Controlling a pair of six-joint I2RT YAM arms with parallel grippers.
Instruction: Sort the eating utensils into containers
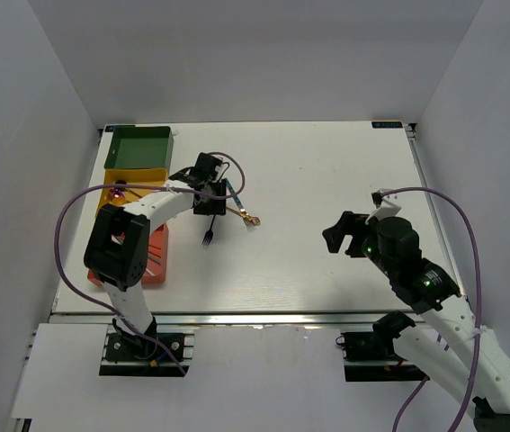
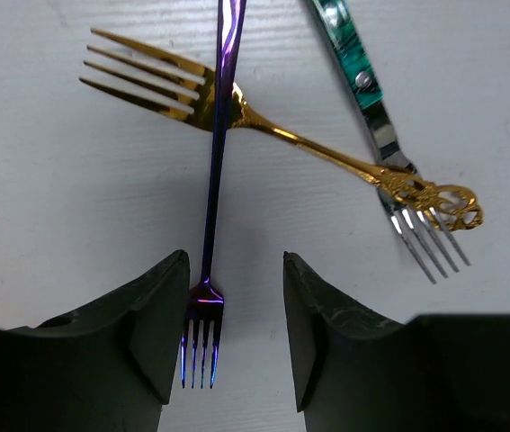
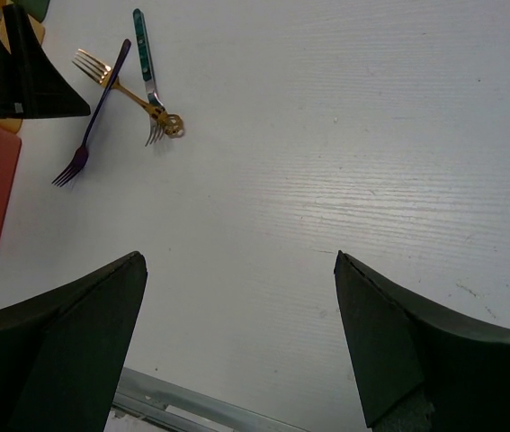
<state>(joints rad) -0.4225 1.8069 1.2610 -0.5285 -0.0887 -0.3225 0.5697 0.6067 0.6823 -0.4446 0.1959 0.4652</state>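
Purple fork (image 2: pixel 211 225), gold fork (image 2: pixel 237 112) and teal-handled fork (image 2: pixel 371 108) lay crossed on the table (image 1: pixel 326 180), unsorted beside the trays (image 1: pixel 138 148), while the left tool (image 2: pixel 237 333) hung spread over the purple tines and the right tool (image 3: pixel 237 351) gaped idle.

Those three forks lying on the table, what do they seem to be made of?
The purple fork and the gold fork look like polished, colour-coated metal: both gleam like mirrors. The third fork has bare silvery tines, likely steel, and a teal marbled handle with a rivet, perhaps plastic or resin.
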